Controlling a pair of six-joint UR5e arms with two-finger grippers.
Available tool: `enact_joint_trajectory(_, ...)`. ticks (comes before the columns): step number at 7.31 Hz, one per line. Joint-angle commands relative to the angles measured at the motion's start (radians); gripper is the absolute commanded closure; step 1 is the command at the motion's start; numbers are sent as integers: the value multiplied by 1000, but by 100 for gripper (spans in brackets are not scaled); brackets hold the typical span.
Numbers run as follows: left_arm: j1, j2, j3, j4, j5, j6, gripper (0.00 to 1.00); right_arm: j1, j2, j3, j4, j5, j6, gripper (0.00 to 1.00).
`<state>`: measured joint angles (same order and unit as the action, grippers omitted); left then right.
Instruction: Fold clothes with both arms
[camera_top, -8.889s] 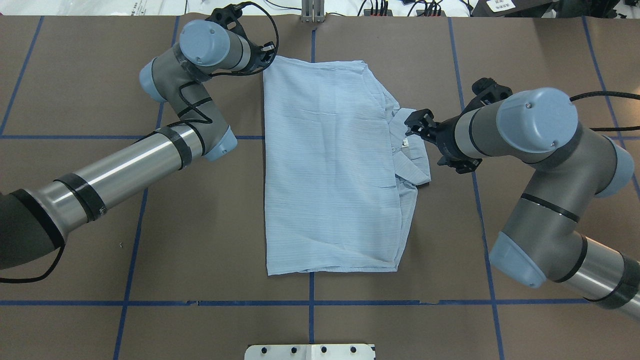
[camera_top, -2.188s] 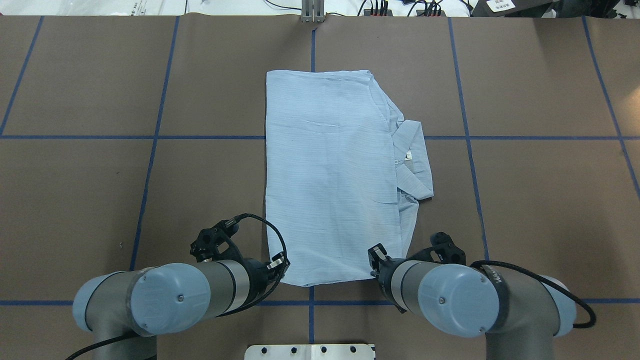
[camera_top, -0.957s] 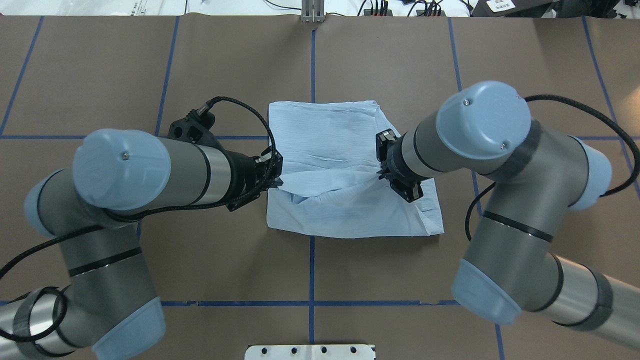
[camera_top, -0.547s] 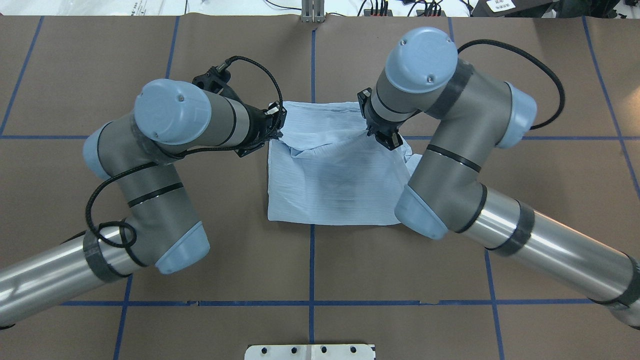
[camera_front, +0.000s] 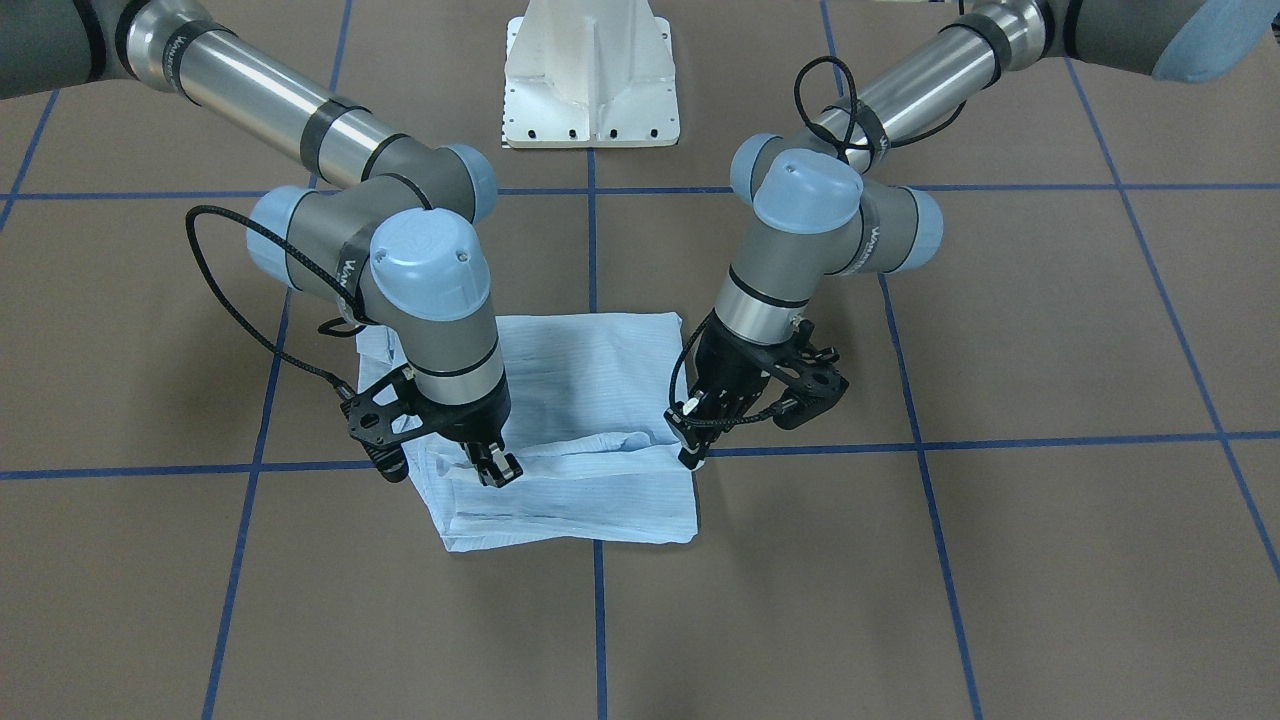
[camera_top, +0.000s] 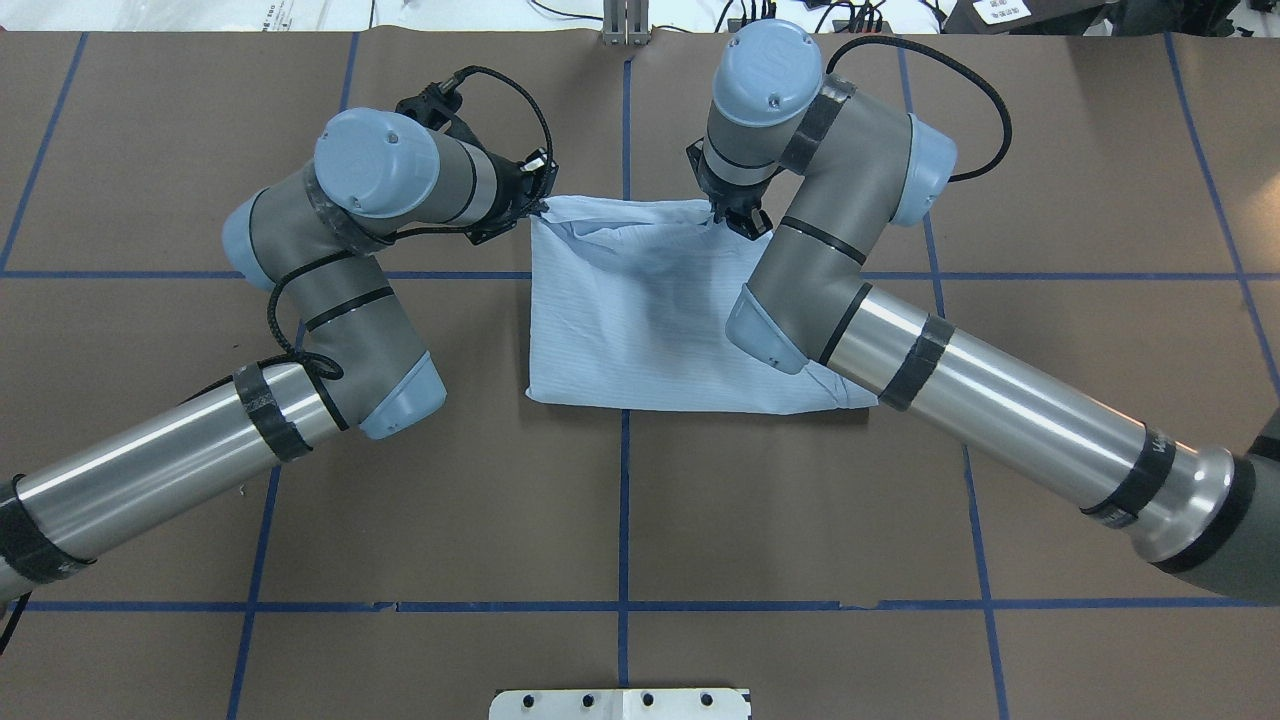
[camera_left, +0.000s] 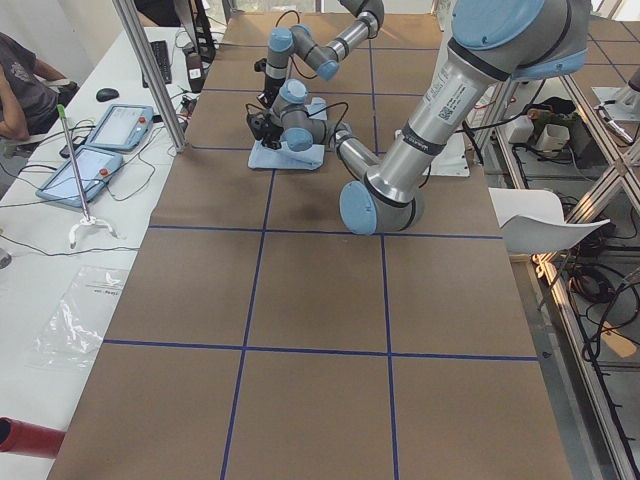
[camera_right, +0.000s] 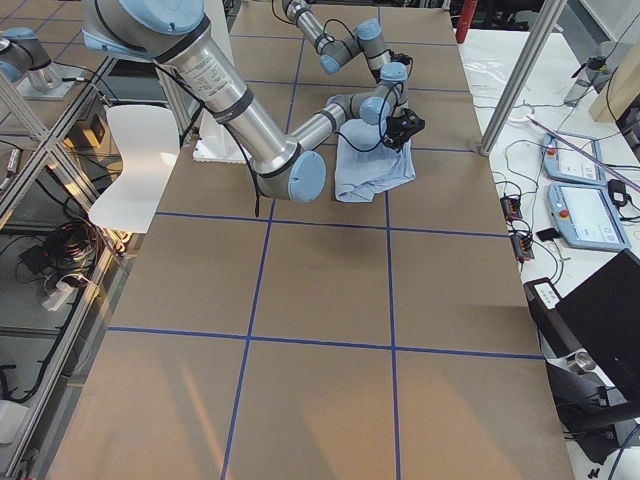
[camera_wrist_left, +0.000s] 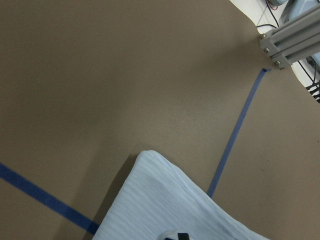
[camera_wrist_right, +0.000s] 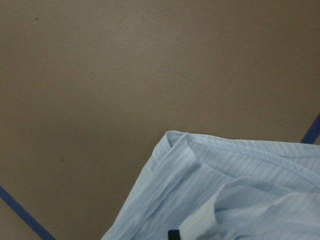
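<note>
Shirt (camera_top: 640, 320): folded to a rough square of several layers. It lies on the brown table (camera_top: 420, 500), straight out from the white base (camera_front: 590, 75), astride the blue tape line (camera_top: 622, 520) that runs out from that base.

Left gripper (camera_top: 541, 206): at the shirt corner farthest from the base, robot's left side. Fingers (camera_front: 688, 440) are pressed together, pinching the corner of the top layer.

Right gripper (camera_front: 497, 470): at the matching far corner, robot's right side. Fingers are nearly closed and nip the upper layer. Its wrist view shows stacked hems just beyond the tips.

The cloth between the two grips is raised in a low ridge along the edge away from the base. The base-side edge lies flat.
</note>
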<state>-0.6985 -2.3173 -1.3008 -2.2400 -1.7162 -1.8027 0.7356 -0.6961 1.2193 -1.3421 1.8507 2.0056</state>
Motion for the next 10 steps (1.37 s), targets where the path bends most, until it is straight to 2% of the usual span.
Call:
enact_joint_trajectory(1,-39,-43,157,-99,1,76,46,11,65,-136,64,2,-82,13)
enact_joint_trajectory(2,-42,-43,170,-108,3,98,0,14,66,-141,72,1,-176,0)
enact_joint_trajectory(4,-59,-43,169,-110,1,106,0,106,53,-136,73,108,-279,0)
enact_joint_trajectory(6,-72,-28,144,-110,-26,158,0,132,20,-120,72,128,-362,0)
enact_joint_trajectory(8,-100,118,-25,-95,-106,400,0,212,-106,-22,63,232,-575,0)
enact_joint_trajectory(10,-176,267,-174,-92,-198,588,0,310,-285,116,63,312,-820,0)
